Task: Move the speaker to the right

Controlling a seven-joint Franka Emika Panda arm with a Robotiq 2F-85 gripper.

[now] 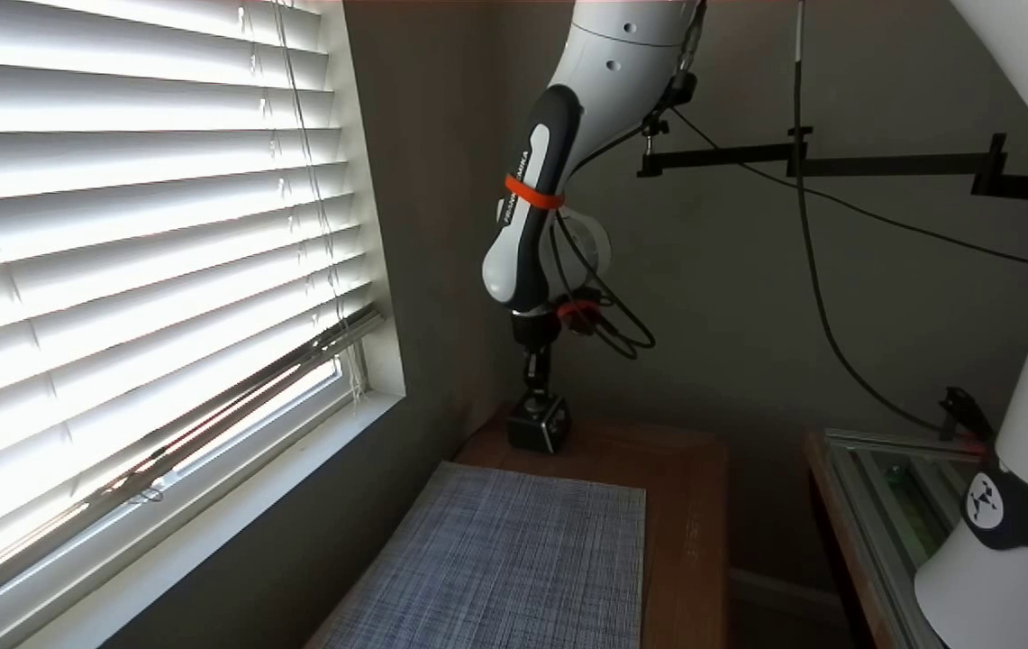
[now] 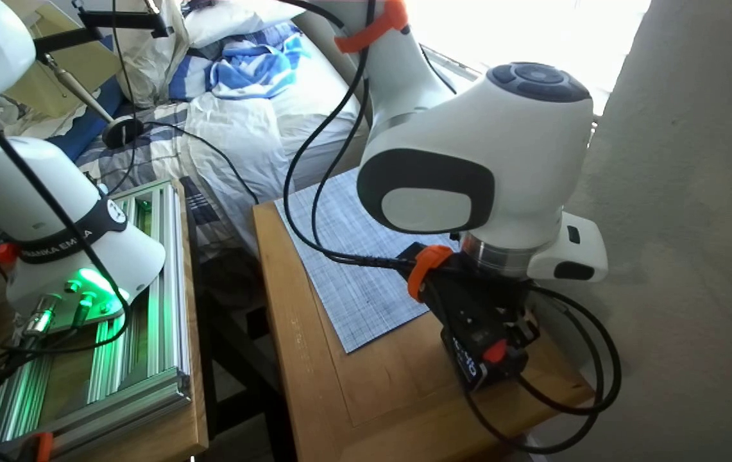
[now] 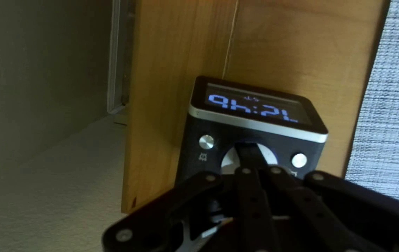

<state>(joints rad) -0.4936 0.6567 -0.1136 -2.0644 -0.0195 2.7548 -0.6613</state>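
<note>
The speaker (image 1: 532, 435) is a small dark box with a silver-edged front and stands upright at the table's far end, close to the wall. In the other exterior picture the speaker (image 2: 464, 367) is partly hidden under the wrist; lit digits show on its face. In the wrist view the speaker (image 3: 255, 109) shows its lit clock display, a round silver knob and two small buttons. My gripper (image 3: 251, 150) is shut, with its fingertips together over the knob; whether they touch it I cannot tell. The gripper (image 1: 535, 389) points straight down onto the speaker's top.
The speaker stands on a wooden table (image 1: 689, 532) beside a grey woven mat (image 1: 523, 550). In the wrist view the table's edge runs left of the speaker and the mat lies right. A wall and window blinds (image 1: 135, 180) are close by. Loose cables (image 2: 587, 410) hang at the wrist.
</note>
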